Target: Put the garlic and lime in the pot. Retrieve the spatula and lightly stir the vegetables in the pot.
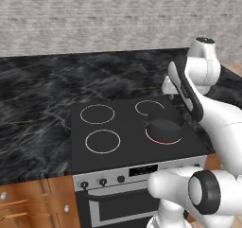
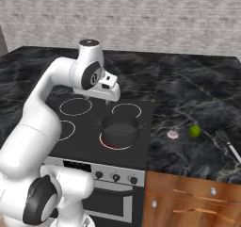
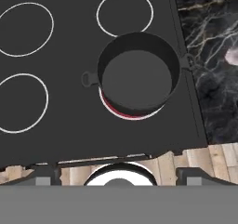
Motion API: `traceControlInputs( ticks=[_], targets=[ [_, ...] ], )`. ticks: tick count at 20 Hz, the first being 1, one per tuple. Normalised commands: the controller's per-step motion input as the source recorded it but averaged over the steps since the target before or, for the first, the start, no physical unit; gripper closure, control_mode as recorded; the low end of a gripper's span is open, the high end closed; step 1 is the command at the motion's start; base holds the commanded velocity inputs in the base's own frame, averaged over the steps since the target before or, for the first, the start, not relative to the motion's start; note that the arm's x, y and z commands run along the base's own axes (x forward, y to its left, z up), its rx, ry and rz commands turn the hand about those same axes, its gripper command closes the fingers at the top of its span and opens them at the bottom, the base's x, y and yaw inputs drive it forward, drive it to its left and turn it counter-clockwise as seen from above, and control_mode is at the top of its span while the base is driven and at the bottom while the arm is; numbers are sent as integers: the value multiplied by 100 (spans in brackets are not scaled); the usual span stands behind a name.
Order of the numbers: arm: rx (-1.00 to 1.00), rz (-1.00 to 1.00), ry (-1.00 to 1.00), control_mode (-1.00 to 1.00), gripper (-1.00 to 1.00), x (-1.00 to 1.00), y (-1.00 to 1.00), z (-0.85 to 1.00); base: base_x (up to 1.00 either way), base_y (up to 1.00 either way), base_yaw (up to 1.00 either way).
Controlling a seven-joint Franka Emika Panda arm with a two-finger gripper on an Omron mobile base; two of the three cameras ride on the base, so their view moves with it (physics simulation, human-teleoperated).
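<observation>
- Pot [image 3: 137,74] sits empty on the stove's front-right burner.
- Gripper [image 2: 109,95] hovers above it; can't tell if released.
- Garlic [image 2: 173,134] and lime [image 2: 194,131] wait on the right counter [image 2: 197,94]: swing right, descend squarely over the garlic.

The white arm rises from the base, bends at its dark elbow and reaches forward, its claw [image 2: 109,99] pointing straight down with its 2 fingers spread apart, holding nothing.
</observation>
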Motion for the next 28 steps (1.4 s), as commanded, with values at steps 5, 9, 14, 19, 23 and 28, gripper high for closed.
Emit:
traceControlInputs(
  ticks=[5,9,14,19,23,28],
  targets=[
    [6,-30,20,-100,-100,0,-100,-14,0,0,0],
    [2,-13,16,-100,-100,0,-99,-24,0,0,0],
    [0,-3,13,-100,-100,0,-92,-27,0,0,0],
    [0,0,7,-100,-100,0,-87,-21,0,0,0],
    [0,4,6,-100,-100,4,-27,-8,0,0,0],
    [0,14,2,-100,-100,50,0,-19,0,0,0]
  ],
)
